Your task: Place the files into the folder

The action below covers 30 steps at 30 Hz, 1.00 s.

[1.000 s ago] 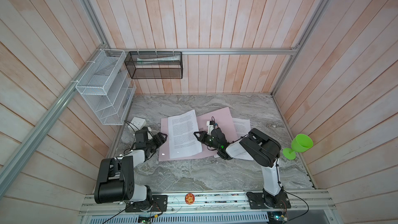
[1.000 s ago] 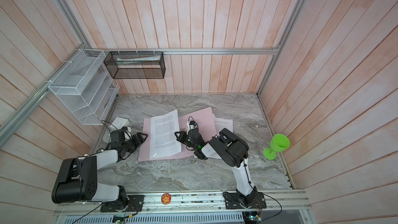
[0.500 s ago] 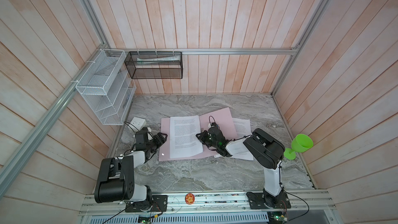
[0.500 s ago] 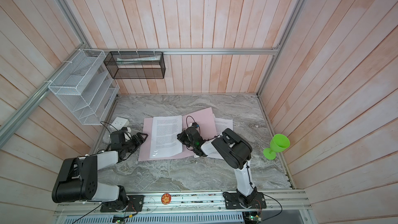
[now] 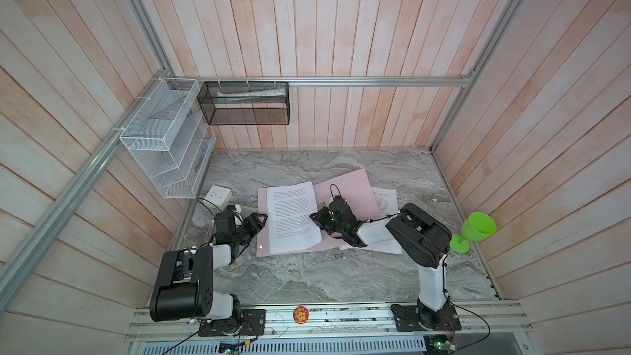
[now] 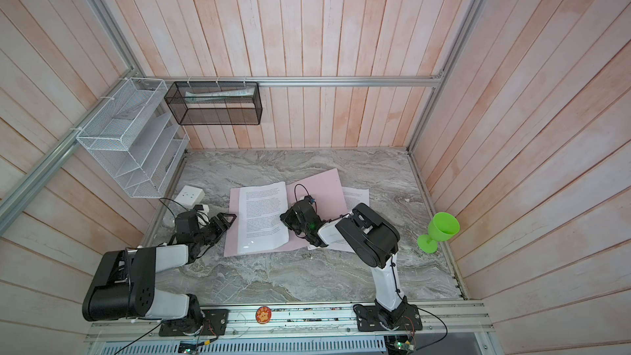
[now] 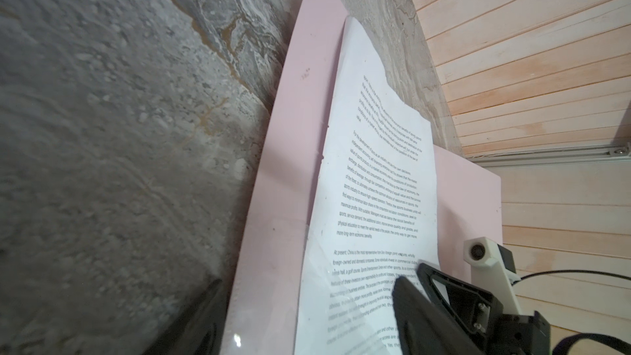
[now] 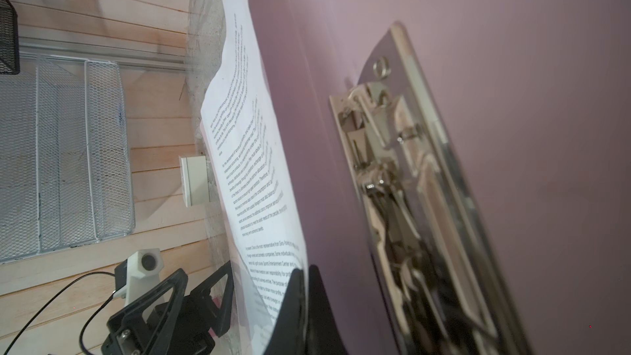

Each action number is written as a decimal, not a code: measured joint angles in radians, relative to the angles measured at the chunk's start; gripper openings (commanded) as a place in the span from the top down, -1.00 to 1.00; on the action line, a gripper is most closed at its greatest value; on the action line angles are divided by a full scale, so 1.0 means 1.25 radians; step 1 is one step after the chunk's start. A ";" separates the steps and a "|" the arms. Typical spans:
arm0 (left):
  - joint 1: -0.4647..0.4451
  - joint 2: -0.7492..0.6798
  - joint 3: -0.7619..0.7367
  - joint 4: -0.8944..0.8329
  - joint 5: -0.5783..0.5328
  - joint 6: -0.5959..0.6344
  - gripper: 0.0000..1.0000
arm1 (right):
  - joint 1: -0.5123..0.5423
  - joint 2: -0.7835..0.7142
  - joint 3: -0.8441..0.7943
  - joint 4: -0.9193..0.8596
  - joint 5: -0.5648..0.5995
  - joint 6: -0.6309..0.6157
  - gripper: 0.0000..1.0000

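The pale pink folder (image 5: 345, 187) (image 6: 316, 184) lies open on the marble table in both top views, its silver clip (image 8: 392, 179) at the spine. A stack of the files (image 5: 292, 216) (image 6: 263, 220) (image 7: 375, 182) rests on its left half. My right gripper (image 5: 316, 217) (image 6: 284, 217) (image 8: 302, 298) is shut on that stack's right edge, beside the clip. My left gripper (image 5: 258, 220) (image 6: 228, 219) (image 7: 307, 305) is open, its jaws straddling the left edges of the folder and the files. More files (image 5: 386, 199) (image 6: 355, 196) lie partly under the folder and the right arm.
A white wire rack (image 5: 167, 145) and a black mesh basket (image 5: 246, 104) hang on the back left walls. A white socket box (image 5: 218, 196) with a cable sits behind the left gripper. A green goblet (image 5: 476, 230) stands at the right wall.
The files held by the right gripper have turned from a slant to lie squarer and flatter on the folder's left half. The left gripper has stayed in place and narrowed slightly.
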 measured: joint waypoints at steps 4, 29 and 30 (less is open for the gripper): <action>0.000 -0.011 -0.006 -0.007 0.001 0.000 -0.57 | 0.001 0.000 0.007 -0.013 -0.002 0.005 1.00; -0.002 -0.023 -0.015 -0.024 -0.006 -0.016 -0.25 | -0.001 -0.001 0.214 -0.310 -0.069 -0.227 0.30; -0.002 -0.023 -0.015 -0.024 -0.007 -0.017 -0.22 | -0.007 -0.001 0.245 -0.359 -0.083 -0.267 0.28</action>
